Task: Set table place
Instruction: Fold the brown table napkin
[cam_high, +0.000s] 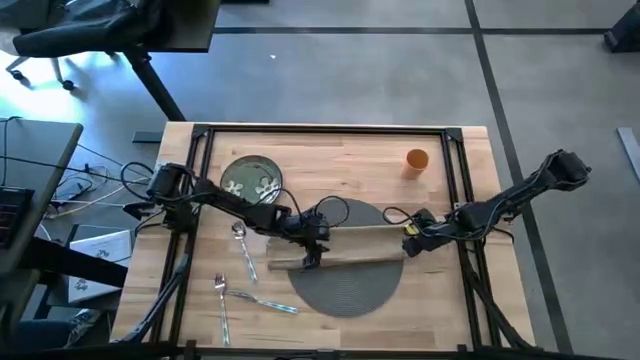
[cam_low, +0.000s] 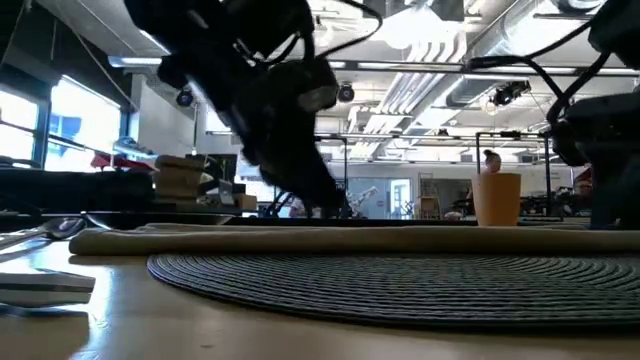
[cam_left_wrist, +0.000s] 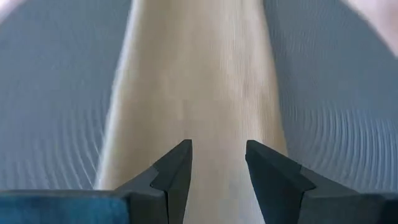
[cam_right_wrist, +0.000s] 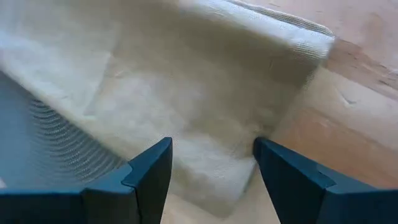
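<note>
Lying as a long folded strip across the grey woven mat (cam_high: 345, 272), the beige napkin (cam_high: 335, 262) stretches from centre-left to centre-right of the high view, with both sets of jaws over it. The left gripper (cam_high: 312, 260) hangs over the strip's left part; in the left wrist view its jaws stand narrowly apart with the cloth (cam_left_wrist: 199, 87) running straight ahead between them, not pinched. The right gripper (cam_high: 408, 247) sits at the strip's right end, jaws spread wide over the napkin's corner (cam_right_wrist: 249, 93) where it laps off the mat (cam_right_wrist: 50, 137) onto the wooden desk (cam_high: 450, 320).

Around them, the green floral plate (cam_high: 251, 179) sits in the upper left of the desk, partly under the left arm. A spoon (cam_high: 243, 248) and other cutlery (cam_high: 245, 296) lie at lower left, beside the mat. The orange cup (cam_high: 417, 160) stands at upper right, well apart from both jaws.

Both arms reach inward from the desk's sides, stretched low toward the middle.
</note>
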